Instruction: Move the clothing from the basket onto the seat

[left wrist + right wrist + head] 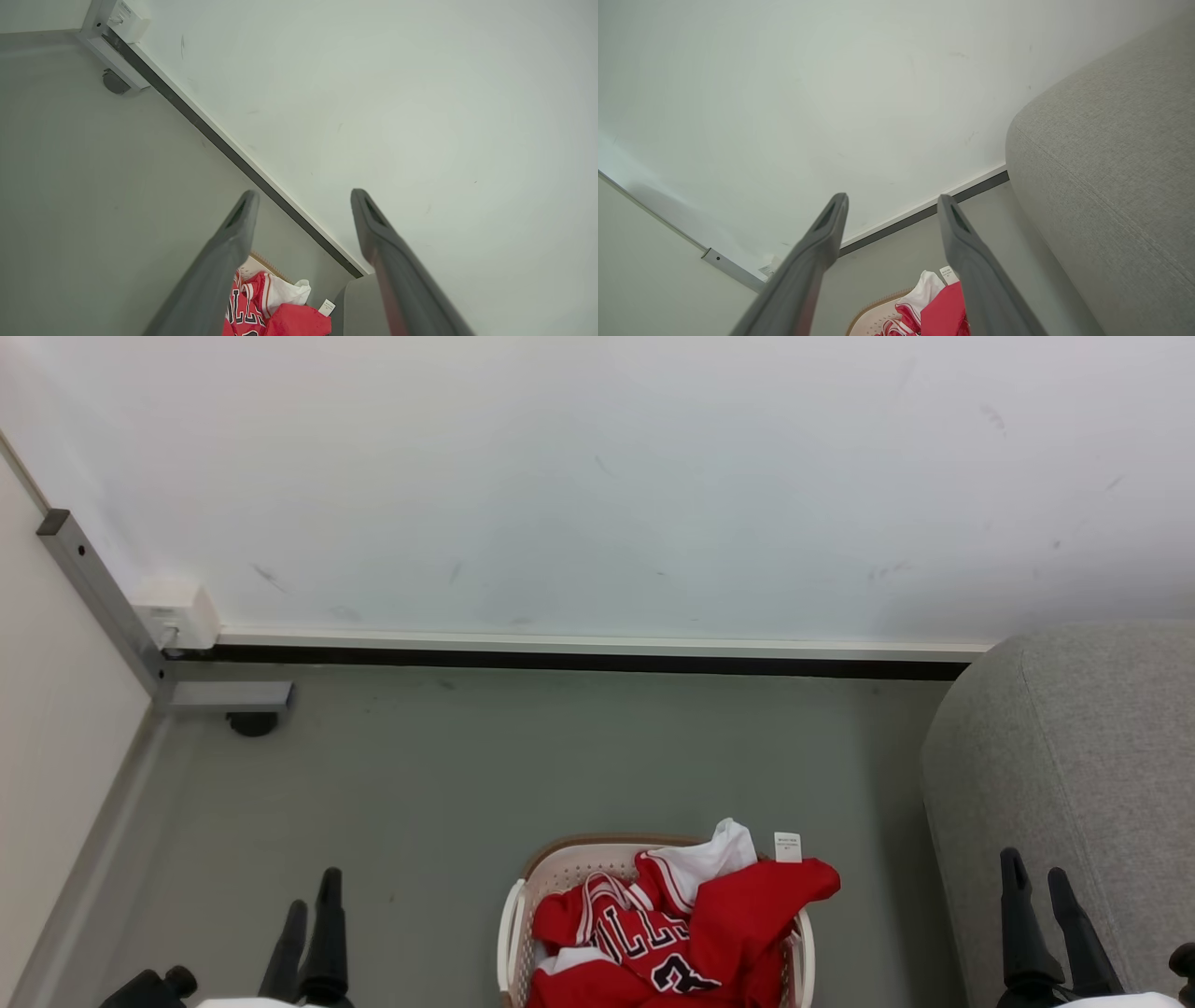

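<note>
Gaping empty beside the basket [512, 915]: left gripper [314, 889], right gripper [1033, 863].

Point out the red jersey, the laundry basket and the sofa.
red jersey [644, 933], head view, lettered chest panel.
laundry basket [571, 872], head view, perforated back wall.
sofa [1074, 756], head view, rounded grey end.

Right end effector [892, 201] fingers spread and empty, red clothing [945, 305] apparently heaped in basket [871, 311], grey seat [1111, 186] at right

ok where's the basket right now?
Head view, bottom centre: the basket sits on the floor, holding the clothing, with the seat to its right.
</note>
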